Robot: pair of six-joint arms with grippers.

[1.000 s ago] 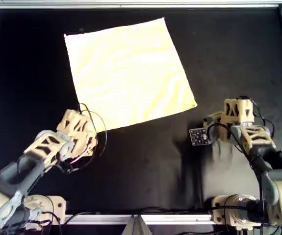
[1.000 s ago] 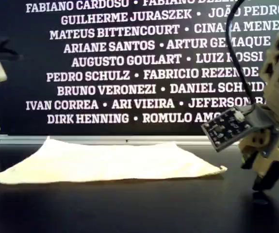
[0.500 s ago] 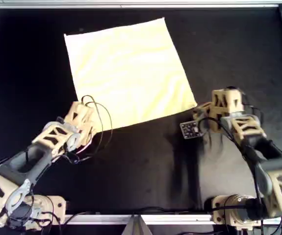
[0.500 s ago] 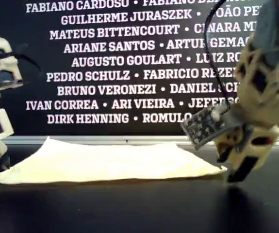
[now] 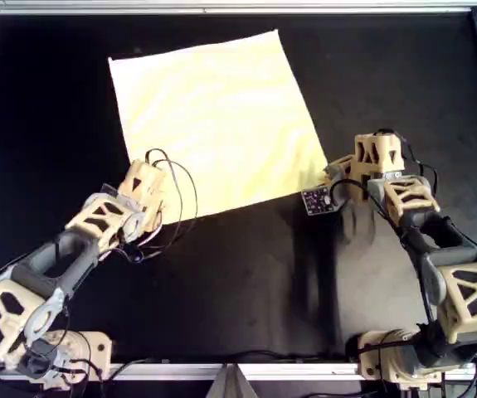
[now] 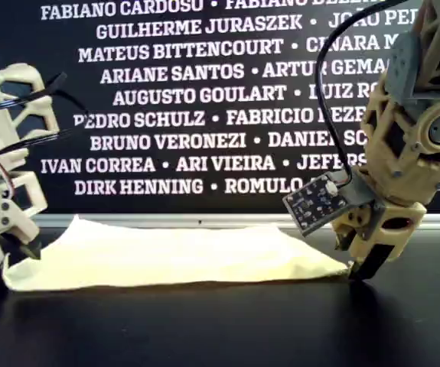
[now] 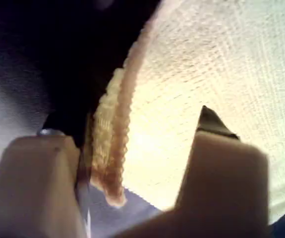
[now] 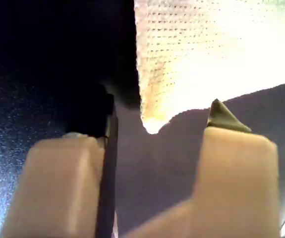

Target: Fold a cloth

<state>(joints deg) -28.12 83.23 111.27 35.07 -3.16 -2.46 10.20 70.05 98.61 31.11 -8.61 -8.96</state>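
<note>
The cloth lies spread flat on the black bench, in the upper middle of the overhead view, turned a little so its corners point off square. The left gripper sits at the cloth's lower-left corner in the overhead view; its wrist view shows the jaws apart with the cloth's edge bunched up between them, one finger on the dark side and the other over the fabric. In the exterior view that corner is lifted slightly at the left gripper. The right gripper is at the cloth's lower-right corner in the overhead view; its jaws stand apart, with the corner tip just reaching between them, not clamped. In the exterior view the right gripper touches down beside that corner
</note>
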